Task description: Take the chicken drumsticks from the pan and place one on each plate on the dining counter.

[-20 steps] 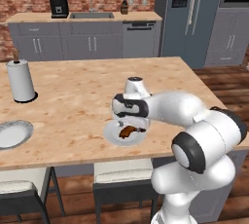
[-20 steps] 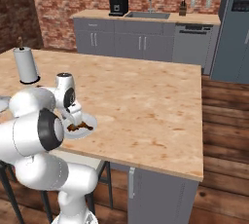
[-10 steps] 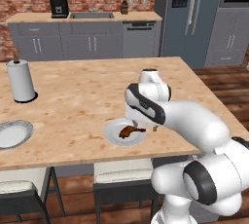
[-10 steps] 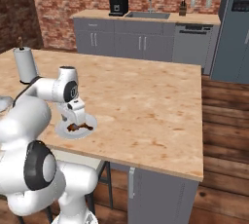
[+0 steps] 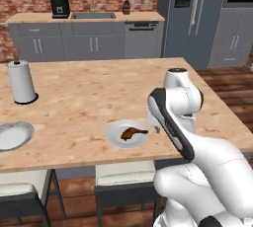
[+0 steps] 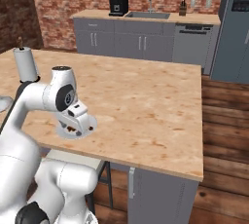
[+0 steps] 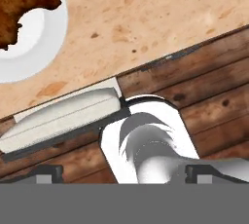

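Jaws [image 7: 124,173] wide apart and empty, both dark tips just poking up at the bottom of the hand view, nothing between them, touching nothing. From the base cameras the jaws are hard to make out: the arm's own white links cover most of them at the bench's near edge.

Drumstick [image 5: 133,132] lies on the near plate [image 5: 114,141], off to the side of the jaws and clear of them; in the hand view it sits top left, partly cut off by the frame, bone end pointing toward the bench middle. In the right base view the hand blocks most of that plate [image 6: 64,132], only a dark sliver of meat showing.

Stool [image 5: 123,175] tucked under the bench edge below the plate. Second plate [image 5: 12,136] well apart at the left, cut by the frame, bare as far as it shows. Farther back, paper roll [image 5: 21,82] upright on the bench [image 5: 89,97]. Pan and second drumstick: cannot tell where.
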